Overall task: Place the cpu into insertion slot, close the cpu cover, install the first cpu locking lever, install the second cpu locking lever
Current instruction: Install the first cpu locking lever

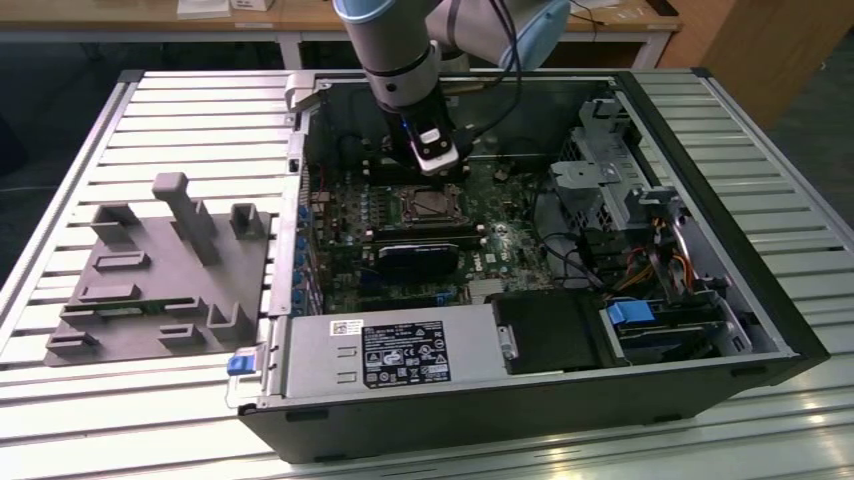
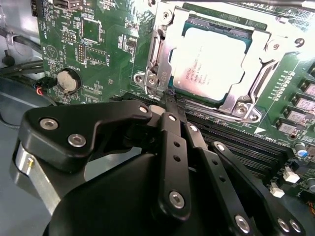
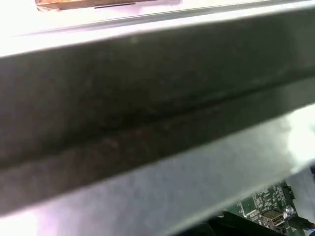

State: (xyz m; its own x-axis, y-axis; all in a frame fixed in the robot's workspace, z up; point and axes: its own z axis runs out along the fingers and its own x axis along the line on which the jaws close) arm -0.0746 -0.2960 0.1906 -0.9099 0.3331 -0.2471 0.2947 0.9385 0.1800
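Exterior view: my pincer is hanging inside an open black case lying on a ribbed metal table, the insertion slot just beside it. Second wrist view: its black fingers are pressing narrowly together by the silvery cpu cover framing the flat grey cpu. First wrist view: a smooth grey wall is looming close.

Obs: arm is grey and tubular, with pale blue joint caps and a black cable alongside. Its gripper is matte black, with linkage bars (silver screw heads at pivots) and a silvery collar.
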